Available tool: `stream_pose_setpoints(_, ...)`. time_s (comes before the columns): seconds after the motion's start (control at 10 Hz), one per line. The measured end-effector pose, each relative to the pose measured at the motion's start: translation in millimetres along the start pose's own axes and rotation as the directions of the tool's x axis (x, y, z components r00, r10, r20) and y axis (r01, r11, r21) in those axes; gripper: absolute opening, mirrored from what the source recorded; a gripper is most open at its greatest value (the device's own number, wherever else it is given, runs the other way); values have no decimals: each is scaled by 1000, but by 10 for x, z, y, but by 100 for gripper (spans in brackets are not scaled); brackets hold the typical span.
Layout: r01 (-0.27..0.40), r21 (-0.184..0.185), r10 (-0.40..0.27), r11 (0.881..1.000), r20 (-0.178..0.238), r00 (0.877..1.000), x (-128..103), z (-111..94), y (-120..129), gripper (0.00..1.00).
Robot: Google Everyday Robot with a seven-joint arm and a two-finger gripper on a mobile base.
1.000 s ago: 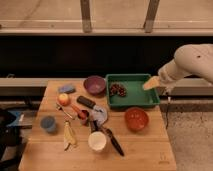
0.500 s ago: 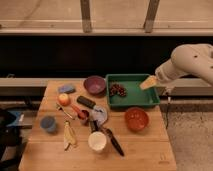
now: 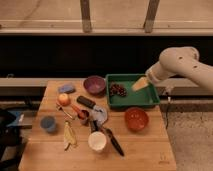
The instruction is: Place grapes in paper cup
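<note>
The grapes point(image 3: 118, 90), a small dark red-purple bunch, lie in the left part of the green tray point(image 3: 150, 98) at the back right of the wooden table. The white paper cup point(image 3: 97, 141) stands upright near the table's front edge, well to the front left of the tray. My gripper point(image 3: 139, 84) hangs from the white arm coming in from the right; it is over the tray, a short way to the right of the grapes and apart from them.
An orange bowl point(image 3: 136, 119) sits in front of the tray. A purple bowl point(image 3: 94, 84) is left of the tray. An apple point(image 3: 63, 99), a blue sponge point(image 3: 66, 89), a small blue cup point(image 3: 48, 123), a banana peel point(image 3: 69, 135) and dark utensils point(image 3: 112, 140) crowd the table's middle and left.
The gripper has moved left and slightly down, from the tray's right edge to over the tray, closer to the grapes.
</note>
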Motion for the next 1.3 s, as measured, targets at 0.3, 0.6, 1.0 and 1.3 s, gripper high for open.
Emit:
stream_pose_setpoints(0.3, 24, -99, -23, 995, 14, 1000, -222, 412, 17, 80)
stream_pose_setpoints(0.6, 39, -162, -37, 986, 18, 999, -424, 689, -14, 80)
stream_pose_setpoints(1.0, 36, -161, -33, 986, 16, 999, -444, 726, -42, 80)
stream_pose_setpoints(1.3, 38, -153, -36, 987, 13, 999, -414, 729, -44, 80)
